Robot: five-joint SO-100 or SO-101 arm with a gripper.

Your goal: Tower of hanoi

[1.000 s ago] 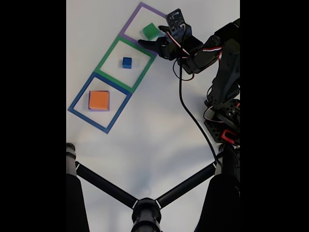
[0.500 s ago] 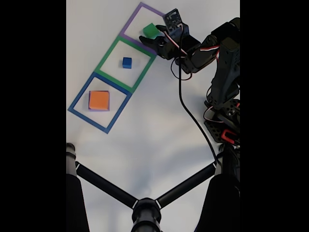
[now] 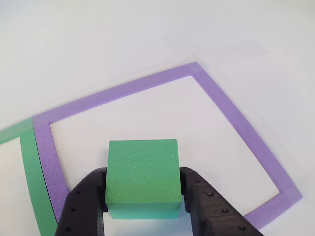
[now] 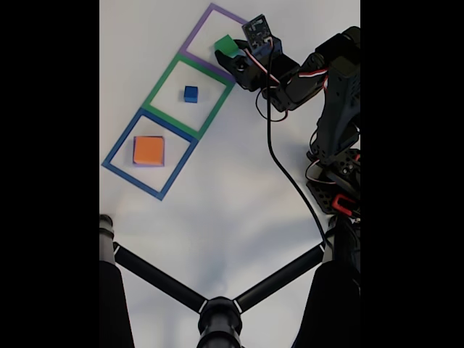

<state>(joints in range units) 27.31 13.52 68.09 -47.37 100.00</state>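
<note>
We see the green block (image 3: 142,177) inside the purple tape square (image 3: 224,105) on the white bench (image 4: 217,210). The blue block (image 4: 191,93) sits in the green tape square (image 4: 161,85), the orange block (image 4: 148,150) in the blue tape square (image 4: 119,148). Our pincer (image 3: 143,209) has both black fingers (image 3: 86,206) pressed against the green block's sides, gripping it.

- The gripper (image 4: 230,56) has slid in over the purple tape square (image 4: 194,38) toward the green block (image 4: 225,46).
- Its black fingers (image 3: 83,206), spread wide a second ago, now sit against both sides of that block.
</note>
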